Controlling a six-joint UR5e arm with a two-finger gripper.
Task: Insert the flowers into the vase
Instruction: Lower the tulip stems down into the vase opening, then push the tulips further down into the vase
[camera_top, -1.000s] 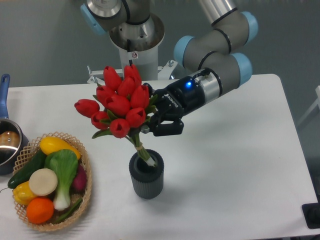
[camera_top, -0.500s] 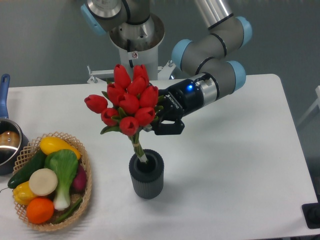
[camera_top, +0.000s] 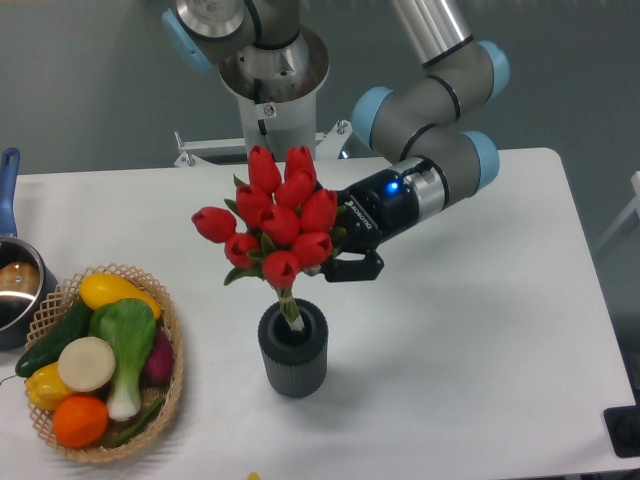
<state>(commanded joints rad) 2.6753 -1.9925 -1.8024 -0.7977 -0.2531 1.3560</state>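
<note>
One arm reaches in from the upper right of the frame, and its hand (camera_top: 335, 250) is closed on the flowers (camera_top: 272, 225) just below the red heads, the fingers largely hidden behind the blooms. Compared with a second ago, the bunch has swung from a leftward lean to nearly upright and has shifted right, so the heads now stand almost directly above the vase (camera_top: 293, 349) at lower centre. The short green stems enter the vase mouth, their tips inside the rim; how deep they reach cannot be told. Judged from this, alignment is largely achieved and insertion has begun, yet the bunch hangs from the hand rather than resting in the vase. What remains is probably a straight descent followed by release. The bouquet is wider than the opening, so the heads may settle on the rim. At lower left, a wicker basket (camera_top: 165, 405) of vegetables sits on the white worktop (camera_top: 480, 340), well apart from the vase.
</note>
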